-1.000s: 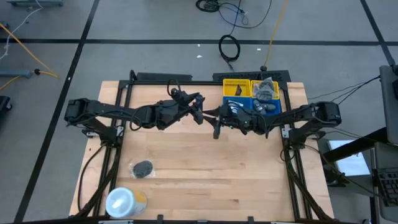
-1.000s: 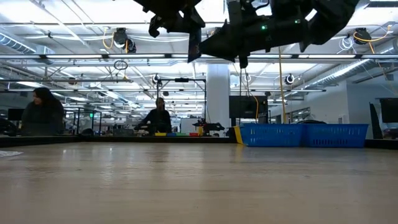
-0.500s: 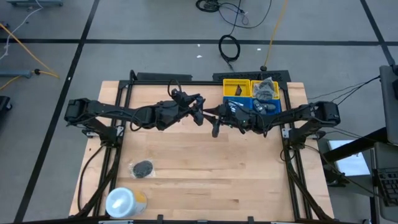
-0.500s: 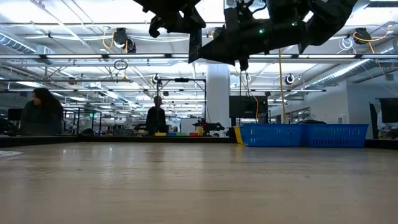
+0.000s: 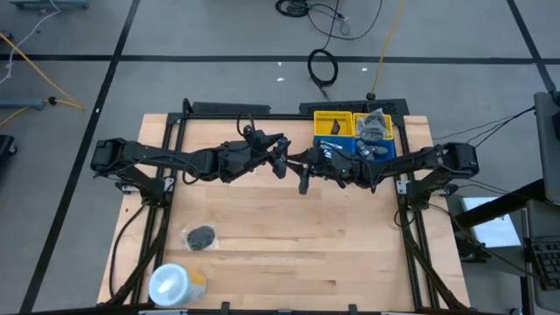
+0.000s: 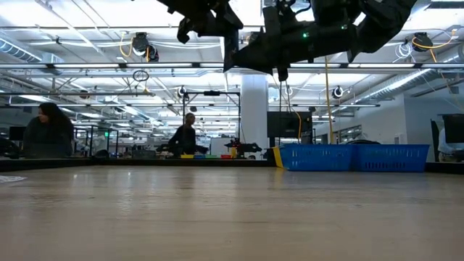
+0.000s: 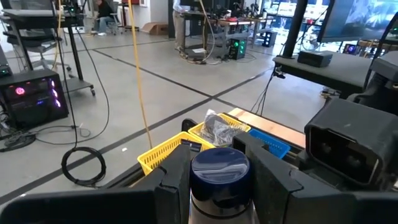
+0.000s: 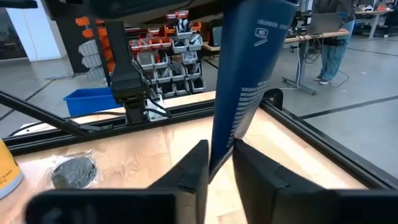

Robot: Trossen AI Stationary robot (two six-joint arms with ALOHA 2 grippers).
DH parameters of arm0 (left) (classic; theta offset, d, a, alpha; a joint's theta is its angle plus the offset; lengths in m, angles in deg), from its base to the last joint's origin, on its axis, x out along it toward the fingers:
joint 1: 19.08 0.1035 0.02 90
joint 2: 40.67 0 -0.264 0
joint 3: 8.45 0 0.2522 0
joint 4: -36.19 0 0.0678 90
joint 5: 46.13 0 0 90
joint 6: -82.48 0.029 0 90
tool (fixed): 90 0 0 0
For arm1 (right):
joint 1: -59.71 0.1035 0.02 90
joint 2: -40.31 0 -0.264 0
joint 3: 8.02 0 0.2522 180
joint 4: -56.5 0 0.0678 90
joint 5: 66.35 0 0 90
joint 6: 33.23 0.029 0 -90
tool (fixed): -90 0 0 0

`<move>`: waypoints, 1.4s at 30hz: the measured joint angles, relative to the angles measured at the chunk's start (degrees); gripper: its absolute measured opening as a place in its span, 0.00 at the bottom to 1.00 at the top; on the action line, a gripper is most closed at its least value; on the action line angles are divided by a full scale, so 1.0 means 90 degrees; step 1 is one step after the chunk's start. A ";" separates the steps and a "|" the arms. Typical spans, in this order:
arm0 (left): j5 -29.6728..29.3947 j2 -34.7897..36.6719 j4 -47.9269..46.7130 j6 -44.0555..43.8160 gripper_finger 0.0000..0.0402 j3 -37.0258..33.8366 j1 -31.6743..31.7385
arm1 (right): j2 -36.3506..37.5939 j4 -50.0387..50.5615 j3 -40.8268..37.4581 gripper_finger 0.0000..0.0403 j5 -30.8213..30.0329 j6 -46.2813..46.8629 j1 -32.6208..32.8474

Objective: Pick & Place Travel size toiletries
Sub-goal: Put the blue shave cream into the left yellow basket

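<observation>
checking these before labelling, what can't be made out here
- High view: the navy tube is a sliver between the left gripper and right gripper; who holds which end is unclear.
- Right wrist view: tube label too small to read.
- High view: the yellow and blue bins' contents are too small to identify.
- Low view: table items don't show; grippers cut off above.

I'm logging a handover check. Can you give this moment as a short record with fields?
left gripper: in the air over the table's back middle, shut on the tube's cap end
right gripper: facing it, shut on the tube's flat end
tube: navy, held by both, off the table
yellow bin, blue bin: back right
table: flat piece and roll front left
</observation>
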 joint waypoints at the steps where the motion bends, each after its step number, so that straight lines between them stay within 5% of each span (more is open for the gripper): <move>1: 0.0013 0.0000 -0.0007 0.0001 0.28 -0.0001 0.0000 | 0.0002 0.0019 0.0000 0.16 0.0001 0.0000 0.0000; 6: 0.0003 0.0000 -0.0027 0.0018 0.28 -0.0002 0.0002 | 0.0005 0.0077 0.0000 0.02 0.0003 -0.0076 0.0000; 30: 0.0034 0.0447 -0.0075 0.0621 0.55 0.0000 -0.0037 | 0.0099 0.0772 -0.0007 0.00 -0.0057 -0.0045 -0.0402; 42: 0.0022 0.1207 -0.2300 0.0076 0.53 0.0001 -0.0442 | 0.1180 0.3838 -0.0012 0.00 -0.0890 -0.0377 -0.1508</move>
